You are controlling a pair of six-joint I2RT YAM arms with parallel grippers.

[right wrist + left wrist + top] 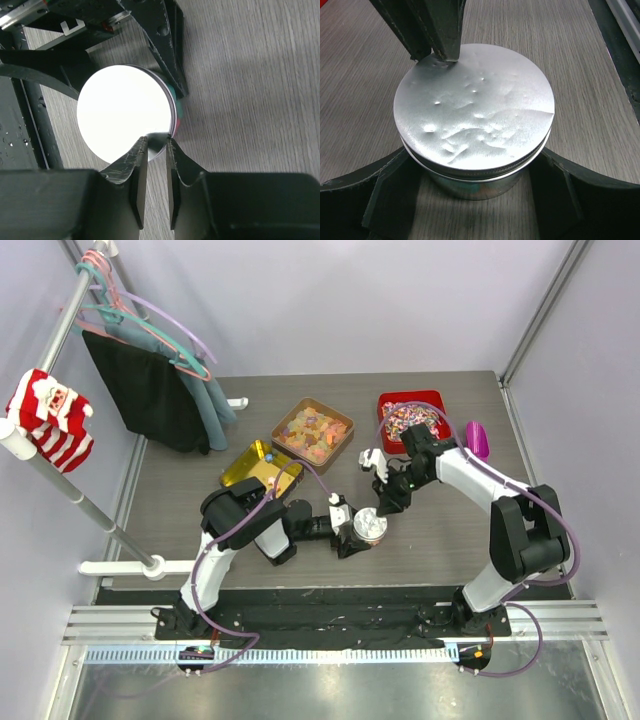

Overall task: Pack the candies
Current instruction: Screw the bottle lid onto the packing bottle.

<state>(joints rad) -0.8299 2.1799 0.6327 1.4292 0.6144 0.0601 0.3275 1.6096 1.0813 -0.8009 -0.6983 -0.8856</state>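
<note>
**My two arms: white shells over black joints**

My left arm (213, 562) and right arm (478, 476) share one build: glossy white link covers between matte black joint housings, each on a black base (176, 620), with a lavender cable (573, 545) looping loosely alongside each. My left gripper (475, 160) has broad matte black fingers (367, 200) with curved inner faces and stepped, blocky edges. My right gripper (156, 145) has black fingers (136, 180) that taper to thin tips, their flat inner faces scuffed with pale scratches, set into a square black body.
</note>
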